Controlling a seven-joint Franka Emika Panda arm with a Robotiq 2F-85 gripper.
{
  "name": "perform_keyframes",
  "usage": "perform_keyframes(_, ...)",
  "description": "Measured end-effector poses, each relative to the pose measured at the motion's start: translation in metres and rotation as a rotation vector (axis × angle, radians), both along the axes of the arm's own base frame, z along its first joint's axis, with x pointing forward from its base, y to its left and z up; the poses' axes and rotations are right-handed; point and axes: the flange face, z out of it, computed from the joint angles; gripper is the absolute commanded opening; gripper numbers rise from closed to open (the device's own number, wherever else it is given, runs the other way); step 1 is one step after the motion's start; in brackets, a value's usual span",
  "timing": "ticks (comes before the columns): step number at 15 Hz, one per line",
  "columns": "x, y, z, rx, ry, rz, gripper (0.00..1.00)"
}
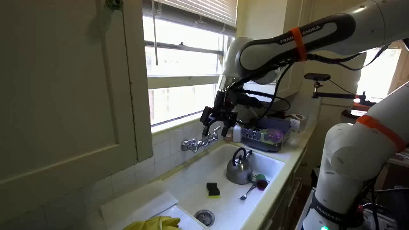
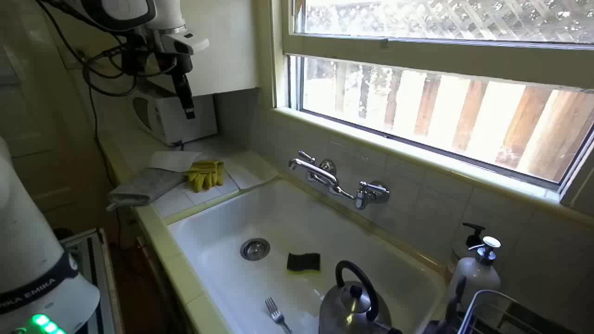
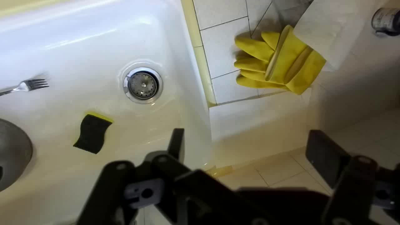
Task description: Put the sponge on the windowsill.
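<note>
A: What a sink (image 2: 362,241)! Glossy white, with yellow trim (image 2: 174,260) along its edge.

B: Daylight blazing at the window (image 2: 417,58), fence boards (image 2: 466,113) beyond it, blinds (image 1: 204,9) across the top, and the big cabinet (image 1: 64,95) deep in shadow.

A: Now, the sponge (image 2: 303,262): flat on the sink floor, dark face up, yellow edge peeking out, between the drain (image 2: 255,249) and the steel kettle (image 2: 355,306), touching neither!

B: A fork (image 2: 276,315) lies near them on the same white floor. And the gripper (image 3: 249,149)?

A: High up, well apart from the sponge, jaws spread wide! The wrist view shows the sink's corner through the gap.

B: There's the windowsill (image 2: 417,152), long and white at the window's foot, above the tiled wall (image 2: 417,199) and the chrome faucet (image 2: 320,174).

A: Over on the tiled counter (image 3: 225,50), yellow gloves (image 3: 295,51) bunched on the pale squares, a grey cloth (image 2: 144,185) just beside.

B: And at the kettle's end of the sink, a dish rack (image 1: 254,134) and a pale pump bottle (image 2: 475,278) stand side by side.
</note>
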Motion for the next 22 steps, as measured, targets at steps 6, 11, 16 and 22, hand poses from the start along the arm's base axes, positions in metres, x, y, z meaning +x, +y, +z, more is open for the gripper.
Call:
perform_keyframes(6,0.000,0.000,0.000,0.000,0.000,0.000,1.00)
perform_keyframes(11,0.001,-0.001,-0.001,-0.001,0.004,-0.006,1.00)
perform_keyframes(16,0.026,-0.032,-0.063,-0.022,0.101,-0.201,1.00)
perform_keyframes(22,0.059,-0.066,-0.145,-0.090,0.098,-0.325,1.00)
